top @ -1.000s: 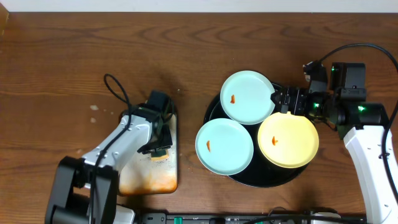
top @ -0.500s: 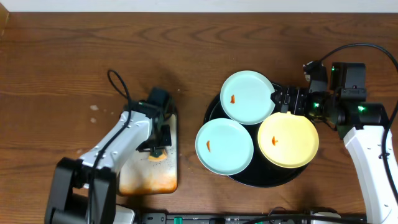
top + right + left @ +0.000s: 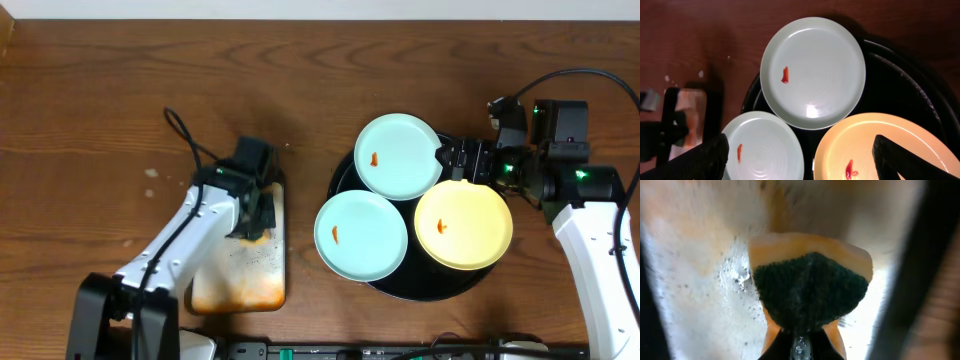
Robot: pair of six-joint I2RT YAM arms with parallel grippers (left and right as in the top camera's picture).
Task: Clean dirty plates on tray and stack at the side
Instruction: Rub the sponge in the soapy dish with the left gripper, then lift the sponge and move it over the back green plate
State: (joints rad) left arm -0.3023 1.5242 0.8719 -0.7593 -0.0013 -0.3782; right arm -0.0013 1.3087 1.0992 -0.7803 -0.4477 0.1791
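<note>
Brown wooden tabletop (image 3: 100,80): the left fingers (image 3: 815,350) pinch the sponge (image 3: 810,292) in the soapy pan (image 3: 235,280). Squeeze tight, lift slowly. The right fingers (image 3: 702,160) are spread wide near the yellow plate (image 3: 463,226).

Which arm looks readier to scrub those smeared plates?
Left: the left tool is shut on the sponge at the soapy pan. The right tool is open by the yellow plate, holding nothing.

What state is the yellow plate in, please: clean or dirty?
Dirty: the yellow plate carries an orange smear, on the black tray.
</note>
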